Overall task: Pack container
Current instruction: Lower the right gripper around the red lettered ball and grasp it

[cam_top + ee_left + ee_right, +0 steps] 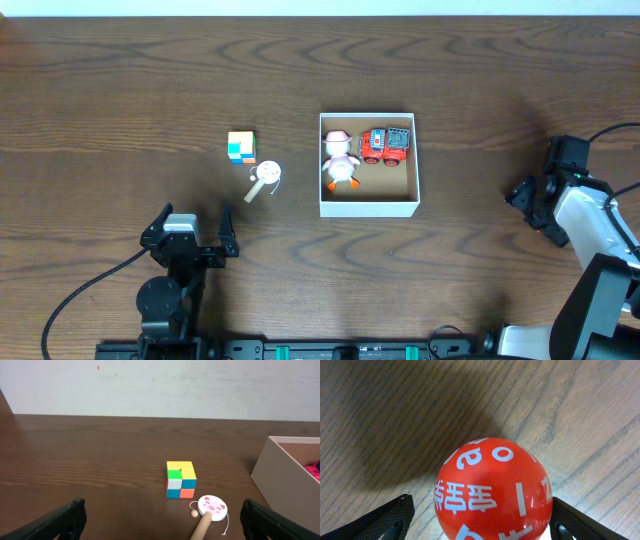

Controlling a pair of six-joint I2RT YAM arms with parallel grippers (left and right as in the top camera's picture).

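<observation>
L gripper (191,230): jaws spread wide, holding nothing. R gripper (481,520): jaws straddle red ball (492,487); contact pts cut off, can't tell if pinching.

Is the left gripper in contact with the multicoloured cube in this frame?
Apart. The left wrist view shows the cube standing on the table well ahead of the left gripper, with bare wood between it and both open fingers.

"What lay on the dark wooden table (120,100)?"
"A multicoloured cube (241,146), and just beside it a small white pig-faced drum toy (268,175) on a wooden stick, not touching."
</observation>
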